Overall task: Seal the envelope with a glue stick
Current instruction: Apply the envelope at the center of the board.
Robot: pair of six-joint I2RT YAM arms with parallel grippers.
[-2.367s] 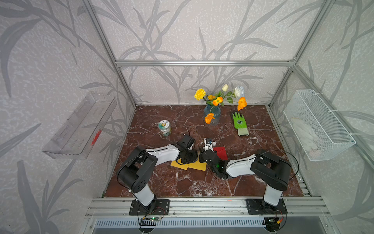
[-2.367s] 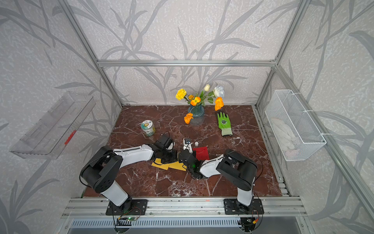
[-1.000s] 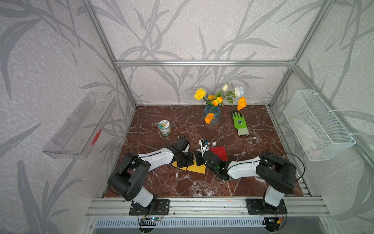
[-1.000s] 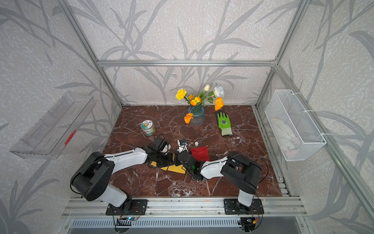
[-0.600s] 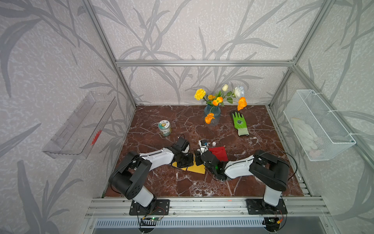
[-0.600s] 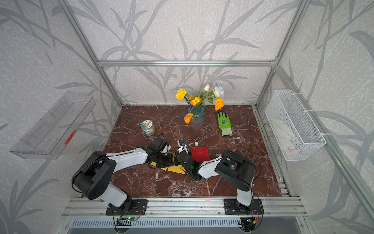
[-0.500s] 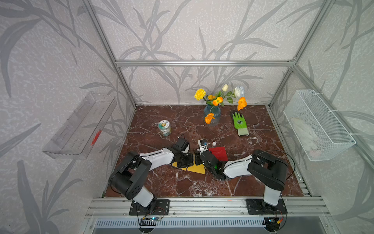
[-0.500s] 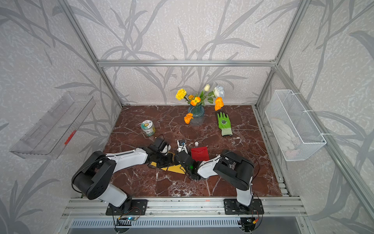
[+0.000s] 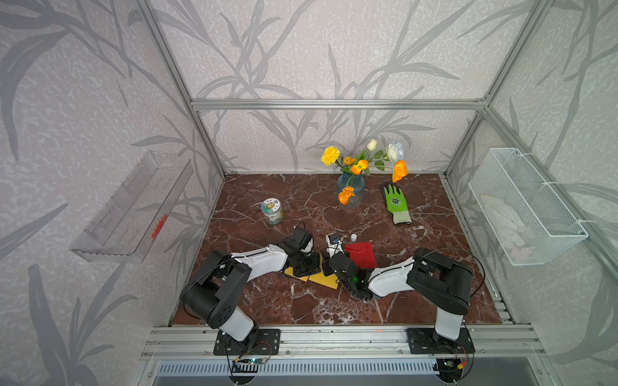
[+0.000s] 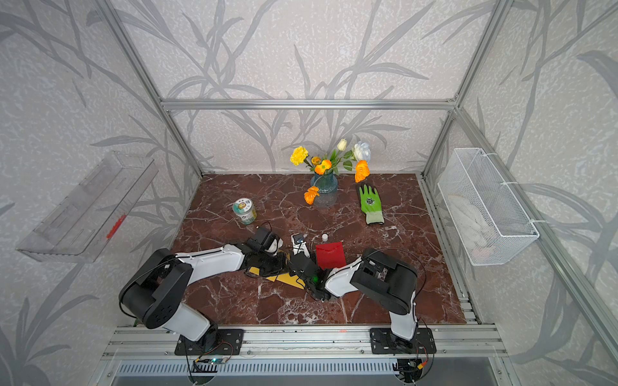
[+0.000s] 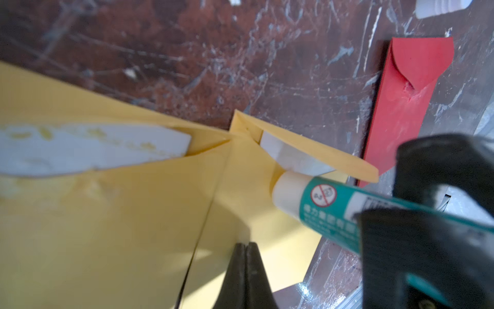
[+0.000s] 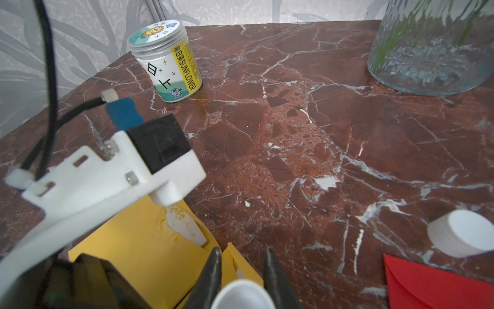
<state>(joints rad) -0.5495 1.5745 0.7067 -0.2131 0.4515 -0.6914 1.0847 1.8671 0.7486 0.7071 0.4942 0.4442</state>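
Red-brown marble is covering the tabletop (image 9: 301, 307) inside patterned walls (image 9: 301, 67), with a jar (image 9: 272, 210), a vase of flowers (image 9: 350, 187) and a green glove (image 9: 396, 202) sitting toward the back. Compared with a couple of seconds ago, the right hand (image 12: 242, 267) is now sitting closer to the left hand (image 11: 246, 256), the two just beside each other over the yellow envelope (image 9: 312, 278). More of that envelope's near corner is showing, as a wedge. Over the last half second almost nothing is changing.

The left arm (image 9: 257, 264) and the right arm (image 9: 391, 282) are lying low and stretched forward from their bases, forearms nearly level with the tabletop and angling in toward each other. The left hand is pointing down at the yellow envelope with its fingertips pressed fully together, gripping nothing; whether they are pressing on the paper cannot be told. The right hand is clamping the glue stick (image 11: 320, 203) around its green label. The tube is lying at a low slant, its white end at the yellow paper of the envelope's mouth, below the raised yellow flap. The cap (image 12: 459, 232) is standing apart on the marble, near the red envelope (image 9: 361, 254), which is lying flat beside the right hand.
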